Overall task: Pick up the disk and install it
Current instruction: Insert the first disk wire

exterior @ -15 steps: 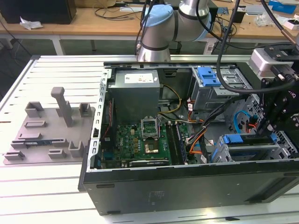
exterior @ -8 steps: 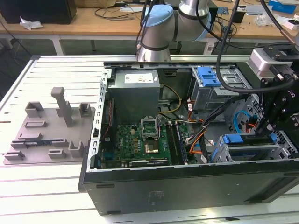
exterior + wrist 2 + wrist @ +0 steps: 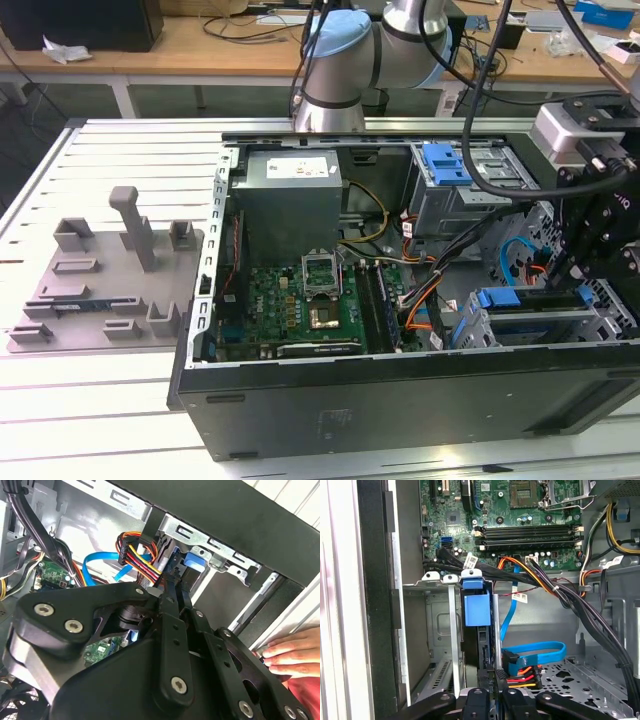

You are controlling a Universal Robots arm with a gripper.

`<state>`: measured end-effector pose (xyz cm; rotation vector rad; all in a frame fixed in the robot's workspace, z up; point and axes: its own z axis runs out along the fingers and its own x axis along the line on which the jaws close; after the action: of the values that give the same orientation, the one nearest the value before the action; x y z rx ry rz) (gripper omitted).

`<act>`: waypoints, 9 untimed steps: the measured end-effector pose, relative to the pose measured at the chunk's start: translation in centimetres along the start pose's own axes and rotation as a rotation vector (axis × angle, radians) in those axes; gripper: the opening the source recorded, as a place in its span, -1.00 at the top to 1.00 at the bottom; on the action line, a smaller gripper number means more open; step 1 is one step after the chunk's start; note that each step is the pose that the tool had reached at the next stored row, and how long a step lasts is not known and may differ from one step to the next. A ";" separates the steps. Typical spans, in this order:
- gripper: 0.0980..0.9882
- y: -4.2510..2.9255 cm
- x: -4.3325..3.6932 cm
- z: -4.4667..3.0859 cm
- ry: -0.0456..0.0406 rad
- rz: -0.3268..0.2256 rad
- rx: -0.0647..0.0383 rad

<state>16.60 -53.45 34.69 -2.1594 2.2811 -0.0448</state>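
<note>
Disk (image 3: 476,607) stands on edge in a slot of the drive cage (image 3: 530,322), lower right of the exterior view, with its blue bracket end toward the motherboard (image 3: 290,300). My gripper (image 3: 493,696) looks closed on its near edge in both wrist views. Judged step: insertion. Pick-up is done; full seating is not confirmed. Seating would call for a straight push along the slot, clear of the power cable bundle (image 3: 520,672) just beside my gripper. A person's hand (image 3: 290,652) is near the case edge.
</note>
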 end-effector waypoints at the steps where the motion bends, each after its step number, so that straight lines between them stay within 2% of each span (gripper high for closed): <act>1: 0.84 0.00 0.00 0.02 0.0001 0.000 0.000; 9: 0.84 0.00 0.00 0.15 0.0000 0.000 0.000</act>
<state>16.60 -53.45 34.54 -2.1594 2.2811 -0.0447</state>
